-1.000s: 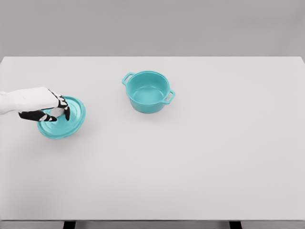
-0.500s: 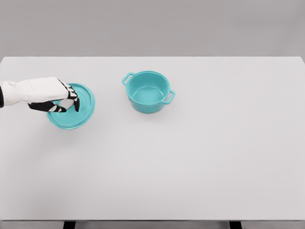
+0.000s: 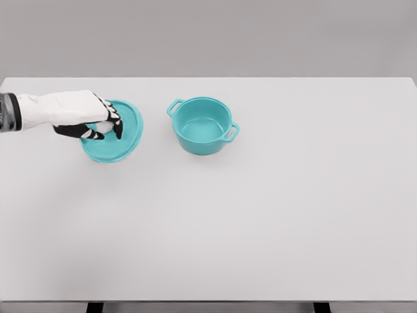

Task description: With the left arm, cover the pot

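A teal lid [image 3: 122,140] hangs above the white table, held at its centre knob by my left hand [image 3: 103,128], whose dark fingers are curled around the knob and leave it partly in view. The lid sits left of the open teal pot [image 3: 202,125], which stands upright on the table with two side handles and nothing inside. A gap of bare table separates the lid's right rim from the pot's left handle. My right hand does not show in the head view.
The white table [image 3: 273,215] stretches wide to the right and toward the front edge. A grey wall stands behind its far edge.
My left hand has carried the lid up and to the right, closer to the pot. The pot has not moved.
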